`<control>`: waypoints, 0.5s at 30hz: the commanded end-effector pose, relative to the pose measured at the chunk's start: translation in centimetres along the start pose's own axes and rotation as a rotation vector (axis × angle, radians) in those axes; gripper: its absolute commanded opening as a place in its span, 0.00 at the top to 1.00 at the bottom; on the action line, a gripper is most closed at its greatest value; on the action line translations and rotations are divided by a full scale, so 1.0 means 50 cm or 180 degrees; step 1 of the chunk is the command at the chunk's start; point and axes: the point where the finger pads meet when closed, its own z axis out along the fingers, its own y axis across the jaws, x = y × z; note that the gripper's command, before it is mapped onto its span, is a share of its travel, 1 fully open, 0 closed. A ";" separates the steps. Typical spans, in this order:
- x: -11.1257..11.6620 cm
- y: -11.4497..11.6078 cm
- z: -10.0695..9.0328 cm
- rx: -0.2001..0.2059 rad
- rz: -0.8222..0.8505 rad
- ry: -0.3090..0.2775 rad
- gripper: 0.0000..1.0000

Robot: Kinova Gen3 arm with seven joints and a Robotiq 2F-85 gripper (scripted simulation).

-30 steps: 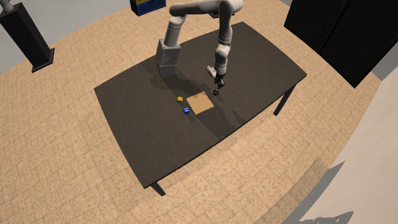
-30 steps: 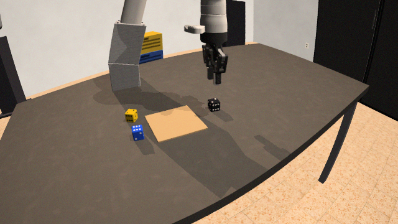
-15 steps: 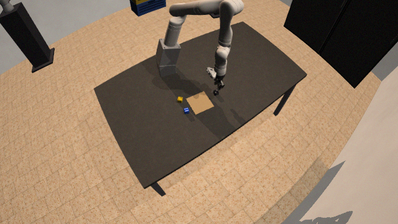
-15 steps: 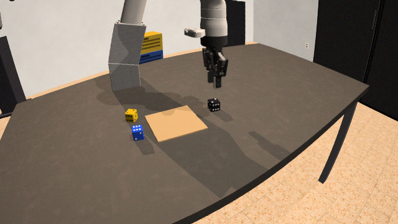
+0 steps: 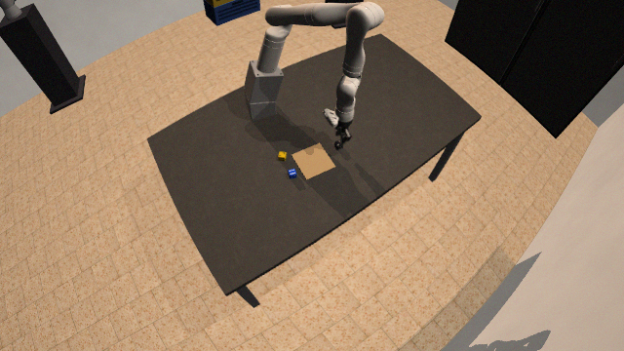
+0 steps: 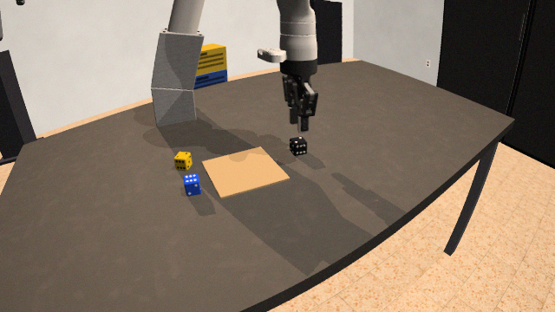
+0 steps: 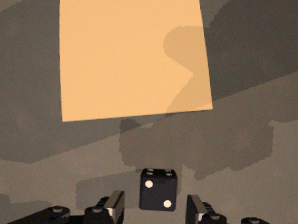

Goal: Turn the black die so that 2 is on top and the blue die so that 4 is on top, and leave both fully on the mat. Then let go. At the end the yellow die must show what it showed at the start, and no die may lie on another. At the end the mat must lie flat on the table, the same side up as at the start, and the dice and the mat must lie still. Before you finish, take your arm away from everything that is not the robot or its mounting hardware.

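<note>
The black die [image 5: 337, 145] [image 6: 298, 146] [image 7: 158, 189] lies on the bare table just off the far right corner of the tan mat [image 5: 313, 161] [image 6: 244, 171] [image 7: 133, 43]. In the wrist view its upward face shows two pips. My gripper [image 5: 340, 138] [image 6: 302, 126] [image 7: 155, 207] hangs straight above the black die, a short way up, with its fingers partly open and nothing between them. The blue die [image 5: 292, 173] [image 6: 192, 184] and the yellow die [image 5: 282, 155] [image 6: 183, 160] lie on the table beside the mat's left edge, apart from each other.
The arm's grey base block [image 6: 174, 78] stands at the back of the dark table [image 6: 390, 130]. A blue and yellow crate [image 6: 212, 65] sits on the floor behind it. Black cabinets [image 6: 490, 52] stand to the right.
</note>
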 end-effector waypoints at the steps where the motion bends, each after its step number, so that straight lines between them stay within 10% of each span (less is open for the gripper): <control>1: 0.000 0.004 0.010 -0.0012 -0.0004 0.0005 0.54; 15: 0.000 0.004 0.035 -0.0012 -0.0004 0.0005 0.54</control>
